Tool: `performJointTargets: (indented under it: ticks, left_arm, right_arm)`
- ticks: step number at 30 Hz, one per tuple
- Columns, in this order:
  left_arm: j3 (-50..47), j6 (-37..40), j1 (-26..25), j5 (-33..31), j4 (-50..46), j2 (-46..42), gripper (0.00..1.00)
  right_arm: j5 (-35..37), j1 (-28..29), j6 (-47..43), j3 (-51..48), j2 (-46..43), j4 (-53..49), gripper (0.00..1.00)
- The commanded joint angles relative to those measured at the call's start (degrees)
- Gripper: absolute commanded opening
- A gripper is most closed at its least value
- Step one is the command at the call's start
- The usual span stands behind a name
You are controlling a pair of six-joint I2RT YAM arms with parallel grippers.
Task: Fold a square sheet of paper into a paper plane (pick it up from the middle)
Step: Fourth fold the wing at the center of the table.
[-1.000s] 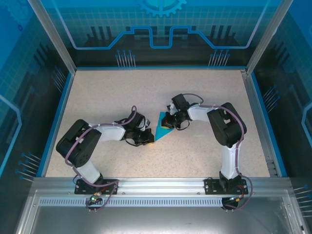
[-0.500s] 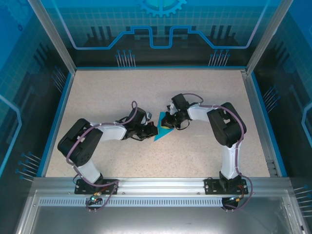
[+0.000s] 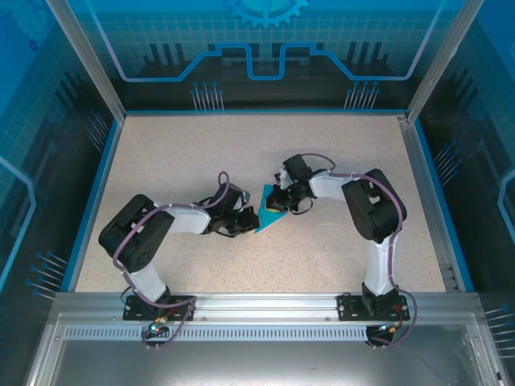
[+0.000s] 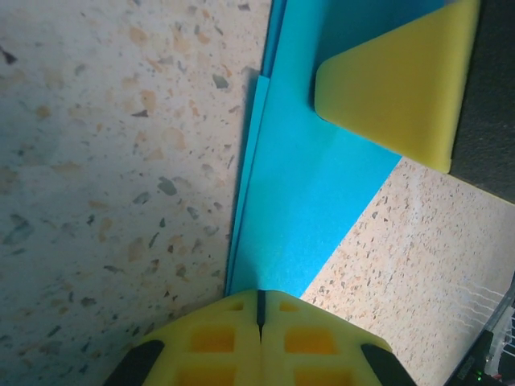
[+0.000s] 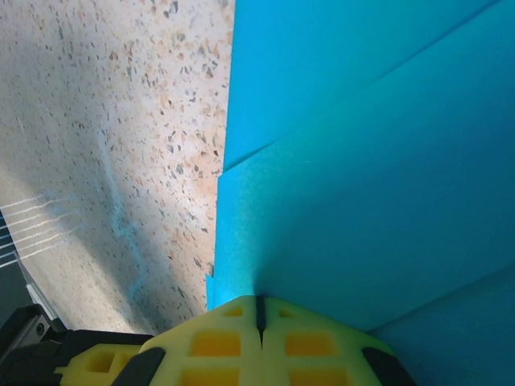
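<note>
**A:** Across the speckled beige stone-pattern table (image 3: 201, 161), where does everything sit?

**B:** Both white-and-black arms reach inward, and their tips meet near the middle. Between them lies the thin turquoise-blue sheet of paper (image 3: 267, 213). It is already folded into a pointed wedge and lies flat on the table.

**A:** And where is it from each set of jaws?

**B:** In the left wrist view the sheet of paper (image 4: 306, 185) runs straight ahead from the left gripper (image 4: 259, 301). Its narrow end goes under the yellow fingertips, and its stacked layer edges sit just left of the jaw line. At the far end, ahead and to the right of those jaws, a yellow foam pad (image 4: 402, 88) of the other arm rests on the paper. In the right wrist view the paper (image 5: 362, 161) spreads ahead and to the right of the right gripper (image 5: 259, 310). One corner is tucked beneath its tips.

**A:** What are the jaws doing?

**B:** Both pairs are shut, pad against pad, with only a thin seam between them. I see no paper between the pads. I'd say the closed tips are being used as blunt pressers.

**A:** Why one at each end?

**B:** My guess is that one arm pins the layers so they can't slide while the other firms up the lengthwise crease. The plane isn't finished, and the main risk is the top layers shifting out of line.
</note>
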Motion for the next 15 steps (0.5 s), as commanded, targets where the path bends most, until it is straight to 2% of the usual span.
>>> performJointTargets:
  ticks: [1,10,15]
  left_arm:
    - [-2.62,0.26,-0.38,-2.71,-1.61,-0.43,0.00]
    - [-3.40,0.08,-0.32,-2.68,-1.67,-0.10,0.00]
    - [-3.18,-0.10,-0.43,-2.46,-1.54,0.11,0.00]
  right_arm:
    - [4.33,-0.37,-2.88,0.08,1.00,-4.27,0.04]
    - [0.94,1.46,-4.49,-1.44,-5.40,-3.40,0.05]
    - [0.10,3.87,-6.39,-1.94,-5.75,-5.15,0.04]
